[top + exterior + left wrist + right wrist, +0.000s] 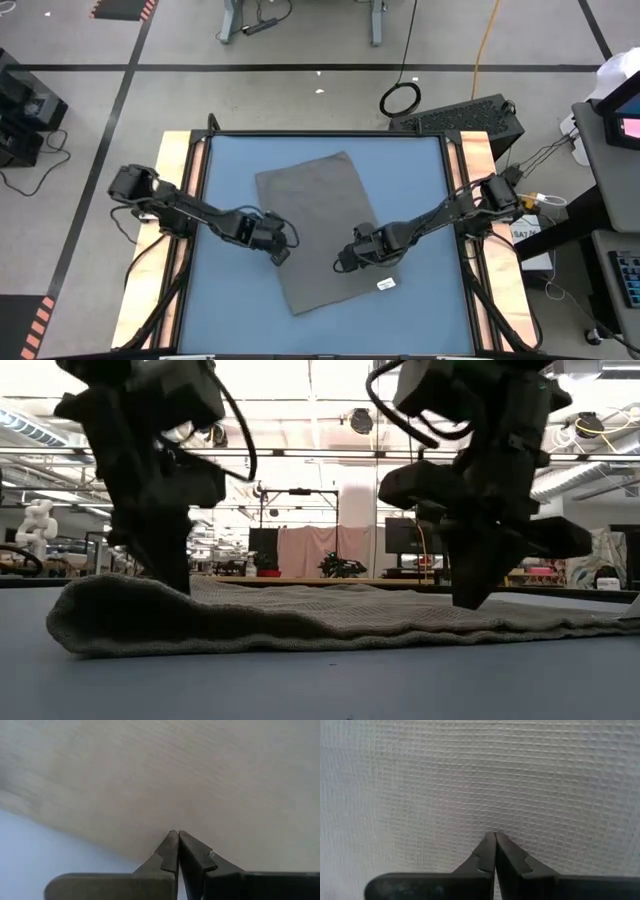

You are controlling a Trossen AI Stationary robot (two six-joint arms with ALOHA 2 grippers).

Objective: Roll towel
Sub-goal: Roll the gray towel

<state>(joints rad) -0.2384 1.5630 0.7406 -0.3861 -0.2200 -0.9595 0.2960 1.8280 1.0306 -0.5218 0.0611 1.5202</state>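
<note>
The grey-brown towel (320, 220) lies spread flat and askew on the blue tabletop (230, 160), its white tag (385, 284) at the near right corner. My left gripper (281, 255) is shut and points down at the towel's left long edge, toward the near end. My right gripper (342, 265) is shut and points down over the towel's near half, left of the tag. In the low view the towel (330, 622) is a low ridge with both grippers standing on it. My left gripper presses its shut fingertips (175, 837) down on the towel just inside its left edge (100, 827), coming from above at a slant; the cloth lies flat on the table. My right gripper sets its shut fingertips (495, 840) down on the towel's waffle-weave surface (495, 815) in the near half, from above. The cloth lies flat beneath them.
Bare blue tabletop surrounds the towel on every side. Wooden rails (180, 170) run along the table's left and right edges. A black case (470, 115) stands beyond the far right corner.
</note>
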